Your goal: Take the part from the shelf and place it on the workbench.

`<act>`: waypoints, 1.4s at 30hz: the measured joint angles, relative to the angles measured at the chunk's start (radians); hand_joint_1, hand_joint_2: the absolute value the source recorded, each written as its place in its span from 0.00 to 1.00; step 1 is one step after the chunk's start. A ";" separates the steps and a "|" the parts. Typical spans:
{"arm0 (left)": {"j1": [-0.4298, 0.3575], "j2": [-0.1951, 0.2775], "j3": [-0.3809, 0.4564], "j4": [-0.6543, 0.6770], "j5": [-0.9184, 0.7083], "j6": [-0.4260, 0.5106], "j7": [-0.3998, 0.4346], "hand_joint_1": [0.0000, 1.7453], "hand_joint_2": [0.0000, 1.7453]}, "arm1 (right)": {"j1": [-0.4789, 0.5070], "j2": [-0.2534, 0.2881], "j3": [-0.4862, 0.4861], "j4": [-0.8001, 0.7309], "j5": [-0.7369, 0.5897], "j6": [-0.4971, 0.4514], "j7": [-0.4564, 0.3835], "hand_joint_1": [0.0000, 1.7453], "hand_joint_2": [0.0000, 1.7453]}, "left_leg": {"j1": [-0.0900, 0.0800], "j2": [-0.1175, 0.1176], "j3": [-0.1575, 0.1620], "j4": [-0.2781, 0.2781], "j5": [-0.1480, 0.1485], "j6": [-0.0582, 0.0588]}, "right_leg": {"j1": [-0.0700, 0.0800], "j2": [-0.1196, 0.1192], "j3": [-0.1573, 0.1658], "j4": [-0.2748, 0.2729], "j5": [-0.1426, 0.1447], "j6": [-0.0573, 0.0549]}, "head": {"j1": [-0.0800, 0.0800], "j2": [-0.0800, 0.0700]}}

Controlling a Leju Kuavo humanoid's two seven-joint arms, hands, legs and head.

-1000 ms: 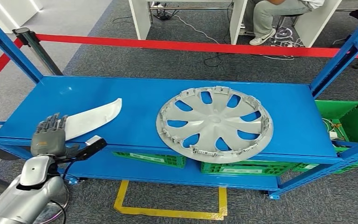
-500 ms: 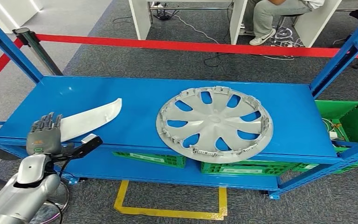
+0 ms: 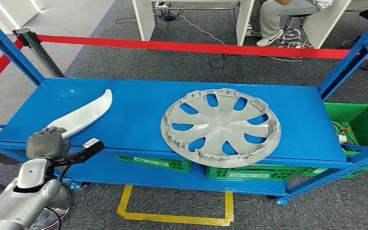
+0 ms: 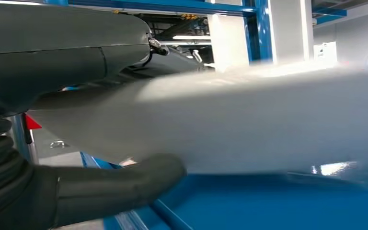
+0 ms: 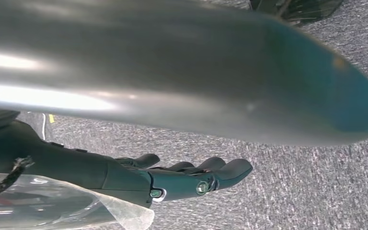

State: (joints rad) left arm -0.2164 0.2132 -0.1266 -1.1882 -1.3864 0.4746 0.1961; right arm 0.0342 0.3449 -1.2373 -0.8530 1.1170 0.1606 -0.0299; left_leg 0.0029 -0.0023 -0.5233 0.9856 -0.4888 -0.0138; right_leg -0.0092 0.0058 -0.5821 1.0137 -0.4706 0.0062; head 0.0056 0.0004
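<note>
At nine o'clock on the blue shelf [image 3: 139, 103], left hand [image 3: 47, 143] clamped on the near end of the white curved part [image 3: 84, 115] — thumb under, fingers over, far tip angled toward one o'clock. Best lifted level and drawn clear of the shelf edge, keeping well apart from the grey wheel cover [image 3: 220, 127] at centre. Right hand [image 5: 182, 179] hanging over carpet, fingers loosely extended, holding nothing. No readable writing — crate labels too small.
</note>
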 joint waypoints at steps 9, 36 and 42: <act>-0.009 0.003 0.000 0.002 -0.014 -0.002 0.001 1.00 1.00 | -0.002 0.000 -0.005 0.000 0.000 0.000 -0.006 0.00 0.00 | 0.000 0.000 0.000 0.000 0.000 0.000 | 0.000 0.000 0.000 0.000 0.000 0.000 | 0.000 0.000; -0.049 0.075 -0.037 -0.018 -0.179 0.059 0.082 1.00 1.00 | -0.011 0.000 -0.022 0.014 0.000 -0.004 -0.034 0.00 0.00 | 0.000 0.000 0.000 0.000 0.000 0.000 | 0.000 0.000 0.000 0.000 0.000 0.000 | 0.000 0.000; -0.055 0.082 -0.047 -0.022 -0.180 0.066 0.081 1.00 1.00 | -0.014 0.000 -0.022 0.022 0.000 -0.007 -0.040 0.00 0.00 | 0.000 0.000 0.000 0.000 0.000 0.000 | 0.000 0.000 0.000 0.000 0.000 0.000 | 0.000 0.000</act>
State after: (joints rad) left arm -0.2709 0.2954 -0.1737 -1.2103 -1.5662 0.5408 0.2772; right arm 0.0201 0.3447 -1.2593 -0.8311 1.1170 0.1538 -0.0695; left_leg 0.0029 -0.0022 -0.5232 0.9856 -0.4888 -0.0138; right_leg -0.0091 0.0060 -0.5823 1.0137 -0.4706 0.0062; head 0.0056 0.0004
